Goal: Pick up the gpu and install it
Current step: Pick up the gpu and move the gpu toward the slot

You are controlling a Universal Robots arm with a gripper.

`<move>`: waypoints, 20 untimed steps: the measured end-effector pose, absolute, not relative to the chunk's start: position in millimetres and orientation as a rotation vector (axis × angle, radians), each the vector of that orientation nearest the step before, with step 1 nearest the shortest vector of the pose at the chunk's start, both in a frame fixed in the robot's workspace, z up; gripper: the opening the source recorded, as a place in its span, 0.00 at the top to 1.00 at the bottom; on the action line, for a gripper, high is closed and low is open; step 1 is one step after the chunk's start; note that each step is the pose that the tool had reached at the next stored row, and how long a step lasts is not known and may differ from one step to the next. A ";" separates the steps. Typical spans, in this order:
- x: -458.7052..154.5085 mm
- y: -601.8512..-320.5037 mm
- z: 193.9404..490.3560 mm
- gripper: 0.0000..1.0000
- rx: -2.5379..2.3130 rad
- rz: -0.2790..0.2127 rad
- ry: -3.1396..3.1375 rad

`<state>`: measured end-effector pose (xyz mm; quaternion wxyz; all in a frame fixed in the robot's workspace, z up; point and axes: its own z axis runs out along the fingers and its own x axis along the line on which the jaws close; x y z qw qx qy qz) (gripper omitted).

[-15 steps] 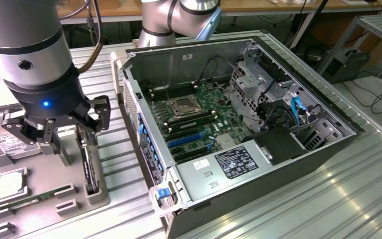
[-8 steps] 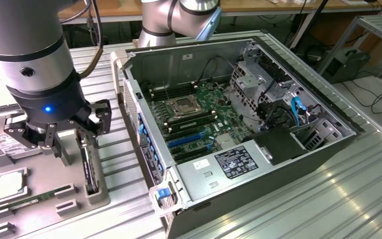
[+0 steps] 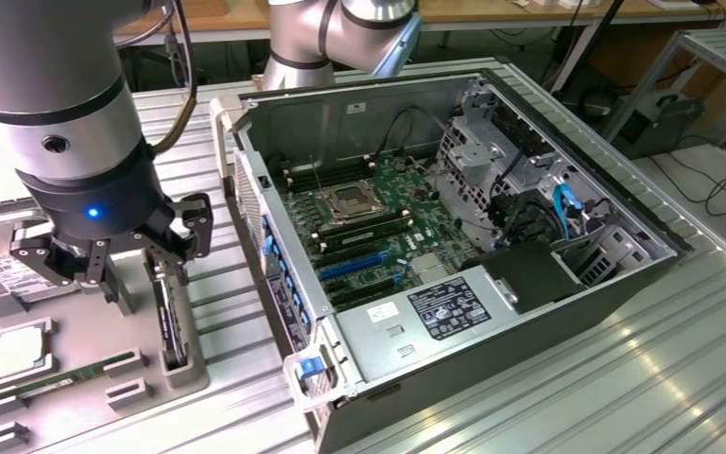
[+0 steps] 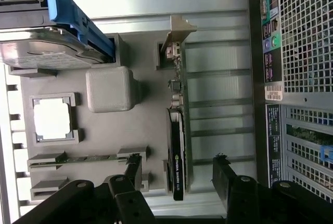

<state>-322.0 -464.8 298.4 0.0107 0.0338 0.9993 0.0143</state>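
No readable txt, gpu point(image 4: 177, 154) edge print illegible, PSU label point(image 3: 449, 311) illegible

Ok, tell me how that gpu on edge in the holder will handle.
Likely stiff: the gpu is a flat board. Standing thin on edge in the grey holder, it may tip once freed. Exposed components look fragile.

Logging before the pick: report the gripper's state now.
Gripper: open, holding nothing, straddling the gpu, a thin dark grey-black card with a silver metal bracket, without touching it.
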 end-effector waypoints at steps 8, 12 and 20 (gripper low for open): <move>-322.0 -464.7 295.0 0.34 0.106 0.042 3.120; -322.0 -464.7 293.3 0.34 0.106 0.040 3.121; -322.0 -464.7 287.2 0.34 0.106 0.038 3.124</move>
